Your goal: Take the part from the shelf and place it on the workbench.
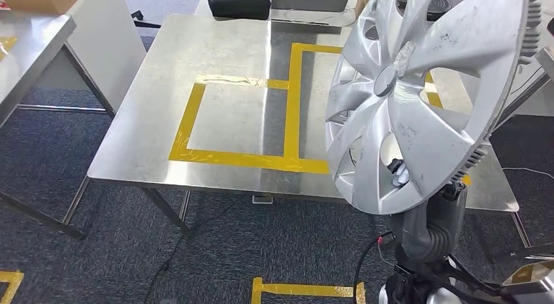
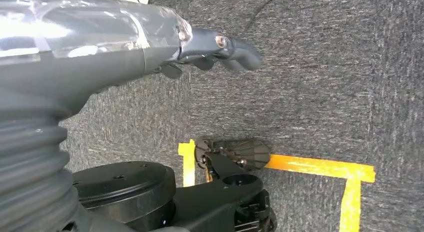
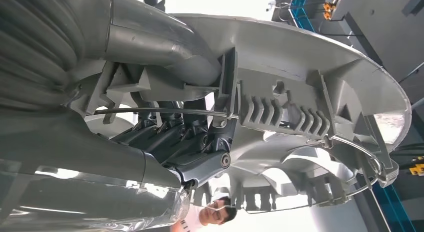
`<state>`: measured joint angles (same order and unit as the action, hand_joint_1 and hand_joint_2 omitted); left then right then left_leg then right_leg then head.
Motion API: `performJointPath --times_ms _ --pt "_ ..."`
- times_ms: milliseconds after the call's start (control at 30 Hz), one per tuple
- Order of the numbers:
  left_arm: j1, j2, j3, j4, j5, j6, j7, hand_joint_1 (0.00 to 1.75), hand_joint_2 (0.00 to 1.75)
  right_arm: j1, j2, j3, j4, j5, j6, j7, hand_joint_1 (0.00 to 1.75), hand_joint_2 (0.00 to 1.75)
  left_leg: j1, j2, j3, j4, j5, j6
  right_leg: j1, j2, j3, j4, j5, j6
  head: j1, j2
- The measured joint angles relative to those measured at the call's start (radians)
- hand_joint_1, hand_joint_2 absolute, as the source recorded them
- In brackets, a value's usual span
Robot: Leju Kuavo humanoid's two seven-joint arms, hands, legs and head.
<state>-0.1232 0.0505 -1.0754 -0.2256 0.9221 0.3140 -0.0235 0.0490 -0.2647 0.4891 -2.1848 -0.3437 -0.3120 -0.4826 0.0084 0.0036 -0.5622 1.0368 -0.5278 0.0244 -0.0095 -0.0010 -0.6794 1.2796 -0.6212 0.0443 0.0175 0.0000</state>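
The right robot hand (image 1: pixel 396 175) grips the silver hubcap (image 1: pixel 418 95) by its rim, holding it upright above the steel worktop's (image 1: pixel 157 108) near right edge. The left robot hand (image 2: pixel 220 50) hangs over carpet, apparently empty, fingers loosely curled.

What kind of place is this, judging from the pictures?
Probably a workshop or robot test area: a steel workbench marked with yellow tape, grey carpet floor, and the right hand holds a car wheel cover.

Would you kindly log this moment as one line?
right hand: holds hubcap upright | workbench: ahead | left hand: hangs
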Motion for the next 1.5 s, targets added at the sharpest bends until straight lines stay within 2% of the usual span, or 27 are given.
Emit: performJointPath --times_ms 33,67,100,133,167,267,533,633,733,867,933,1033,1133,1300,1500 --pt "0.0 0.0 0.0 0.0 0.0 0.0 -0.003 0.0 1.75 0.001 0.0 0.0 0.0 0.0 0.0 0.0 1.75 1.75 0.0 -0.001 0.012 0.0 -0.008 0.0 -0.001 0.0 0.004 -0.04 0.046 0.0 0.004 0.0" --pt "0.001 -0.001 0.0 0.0 0.0 0.0 -0.005 0.0 1.75 0.001 0.0 0.0 0.0 0.0 0.0 0.0 1.75 1.75 0.0 -0.002 0.025 0.0 -0.017 0.0 -0.003 0.0 0.02 -0.102 0.098 0.004 0.008 0.0" --pt "0.0 -0.001 0.0 0.0 0.0 -0.001 -0.007 0.0 1.75 0.002 0.0 0.0 0.001 0.0 0.0 0.0 1.75 1.75 -0.003 -0.003 0.034 0.001 -0.025 -0.001 -0.005 0.0 0.039 -0.158 0.136 0.01 0.012 0.0" --pt "-0.001 -0.001 0.0 0.0 0.001 -0.001 -0.008 0.0 1.75 0.002 0.0 0.0 0.002 0.0 0.0 0.0 1.75 1.75 -0.006 -0.005 0.038 0.003 -0.033 -0.002 -0.007 0.001 0.056 -0.206 0.153 0.012 0.015 0.0" --pt "-0.002 0.0 0.0 0.0 0.002 -0.002 -0.008 0.0 1.75 0.003 0.001 0.0 0.003 -0.001 0.001 0.001 1.75 1.75 -0.01 -0.005 0.037 0.004 -0.037 -0.004 -0.008 0.002 0.065 -0.232 0.157 0.006 0.016 0.0" --pt "-0.002 0.0 0.0 0.0 0.004 -0.002 -0.009 0.0 1.75 0.006 0.001 0.0 0.005 -0.007 0.002 -0.001 1.75 1.75 -0.015 -0.005 0.032 0.003 -0.038 -0.008 -0.007 0.004 0.069 -0.245 0.147 -0.013 0.011 0.0" --pt "-0.002 0.0 0.0 0.0 -0.006 -0.008 -0.008 0.0 1.75 0.006 0.001 -0.014 0.015 -0.012 0.003 -0.001 1.75 1.75 -0.013 -0.005 0.038 -0.007 -0.04 -0.012 -0.006 0.004 0.07 -0.245 0.139 -0.018 0.008 0.0" --pt "-0.002 0.0 0.0 0.0 -0.018 -0.016 -0.008 0.0 1.75 -0.012 -0.004 -0.023 0.026 0.028 0.002 0.047 1.75 1.75 -0.013 -0.003 0.037 -0.008 -0.04 -0.013 -0.006 0.005 0.072 -0.245 0.139 -0.018 0.008 0.0" --pt "-0.002 -0.002 -0.001 0.0 -0.031 -0.023 -0.009 0.0 1.75 -0.056 -0.019 -0.025 0.04 0.123 -0.007 0.152 1.75 1.75 -0.013 0.0 0.038 -0.008 -0.04 -0.013 -0.006 0.007 0.074 -0.246 0.14 -0.018 0.009 0.0" --pt "-0.002 -0.005 -0.003 0.0 -0.057 -0.038 -0.01 0.0 1.75 -0.18 -0.057 -0.019 0.073 0.327 0.007 0.404 1.75 1.75 -0.013 0.009 0.038 -0.008 -0.04 -0.013 -0.007 0.011 0.075 -0.248 0.143 -0.018 0.01 0.0" --pt "-0.004 -0.009 -0.004 0.0 -0.067 -0.042 -0.01 0.0 1.75 -0.271 -0.083 -0.01 0.105 0.413 0.054 0.541 1.75 1.75 -0.014 0.012 0.039 -0.008 -0.04 -0.012 -0.007 0.013 0.076 -0.249 0.144 -0.018 0.01 0.0" --pt "-0.005 -0.016 -0.004 0.0 -0.074 -0.047 -0.008 0.0 1.75 -0.404 -0.122 0.014 0.158 0.494 0.154 0.693 1.75 1.75 -0.014 0.013 0.038 -0.008 -0.04 -0.012 -0.007 0.014 0.076 -0.25 0.146 -0.018 0.011 0.0" --pt "-0.006 -0.021 -0.004 0.0 -0.08 -0.054 -0.004 0.0 1.75 -0.535 -0.151 0.055 0.205 0.521 0.253 0.801 1.75 1.75 -0.014 0.015 0.038 -0.008 -0.04 -0.012 -0.007 0.015 0.076 -0.25 0.146 -0.017 0.012 0.0" --pt "-0.011 -0.029 -0.005 0.0 -0.097 -0.064 0.008 0.0 1.75 -0.716 -0.185 0.136 0.278 0.494 0.366 0.952 1.75 1.75 -0.013 0.014 0.038 -0.008 -0.04 -0.012 -0.007 0.014 0.075 -0.251 0.146 -0.018 0.011 0.0" --pt "-0.022 -0.035 -0.021 0.0 -0.123 -0.078 0.027 0.0 1.75 -0.869 -0.241 0.246 0.415 0.476 0.461 1.094 1.75 1.75 -0.013 0.009 0.038 -0.008 -0.04 -0.012 -0.007 0.013 0.076 -0.253 0.146 -0.017 0.012 0.0"
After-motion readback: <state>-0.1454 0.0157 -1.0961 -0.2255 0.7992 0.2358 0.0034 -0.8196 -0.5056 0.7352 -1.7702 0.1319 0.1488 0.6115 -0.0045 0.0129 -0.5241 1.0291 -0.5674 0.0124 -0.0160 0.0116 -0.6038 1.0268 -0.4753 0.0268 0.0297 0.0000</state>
